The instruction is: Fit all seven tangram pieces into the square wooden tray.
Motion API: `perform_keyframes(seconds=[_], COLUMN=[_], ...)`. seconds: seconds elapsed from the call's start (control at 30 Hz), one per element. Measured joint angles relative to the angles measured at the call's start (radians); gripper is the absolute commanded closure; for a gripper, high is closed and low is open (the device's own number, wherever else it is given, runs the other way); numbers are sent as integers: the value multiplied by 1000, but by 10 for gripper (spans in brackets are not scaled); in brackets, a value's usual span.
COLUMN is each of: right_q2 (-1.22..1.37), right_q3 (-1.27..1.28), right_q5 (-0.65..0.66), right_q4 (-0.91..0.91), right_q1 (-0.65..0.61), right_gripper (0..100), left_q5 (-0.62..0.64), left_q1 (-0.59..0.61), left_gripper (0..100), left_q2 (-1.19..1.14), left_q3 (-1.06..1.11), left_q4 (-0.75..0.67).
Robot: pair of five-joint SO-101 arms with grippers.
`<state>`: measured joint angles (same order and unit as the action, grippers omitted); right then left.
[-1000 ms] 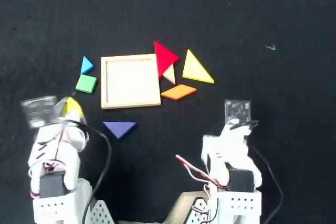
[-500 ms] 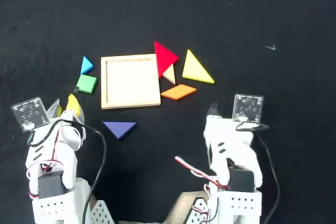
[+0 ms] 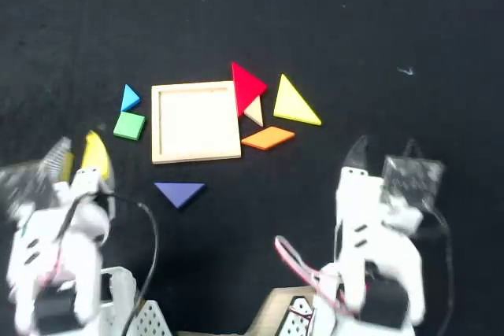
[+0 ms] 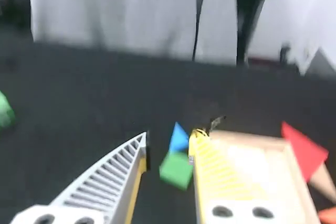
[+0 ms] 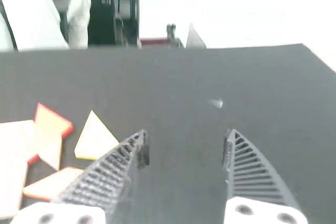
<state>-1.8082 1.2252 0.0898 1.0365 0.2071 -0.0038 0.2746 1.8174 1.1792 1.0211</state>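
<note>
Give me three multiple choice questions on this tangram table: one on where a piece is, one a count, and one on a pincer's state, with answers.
1. Where does the green square lie?
A) inside the wooden tray
B) outside the tray, near the light blue triangle
C) stacked on another piece

2. How many pieces are in the tray?
A) none
B) three
C) seven

3. The right pincer is:
A) shut on a piece
B) open, holding nothing
C) shut and empty

Answers: 1 B, it lies just outside the tray's rim; 2 A, the tray's floor is bare wood; 3 B, its fingers stand apart with nothing between them.
</note>
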Motion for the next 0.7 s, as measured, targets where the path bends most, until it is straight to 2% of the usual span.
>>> perform_keyframes(seconds=[0.3, 0.5, 0.6, 0.7], right_q2=[0, 17, 146, 316], right_q3=[-189, -377, -529, -698], right_q5=[8, 8, 8, 8], right_q4=[43, 44, 48, 61], right_q1=[0, 2, 2, 2], right_gripper=[762, 762, 762, 762], left_q5=[-52, -35, -20, -20], left_q1=[0, 0, -14, -91], left_gripper=[852, 851, 851, 851], left_q2=[-49, -278, -427, -578], left_q3=[-339, -598, -778, -967], left_q4=[48, 58, 138, 250])
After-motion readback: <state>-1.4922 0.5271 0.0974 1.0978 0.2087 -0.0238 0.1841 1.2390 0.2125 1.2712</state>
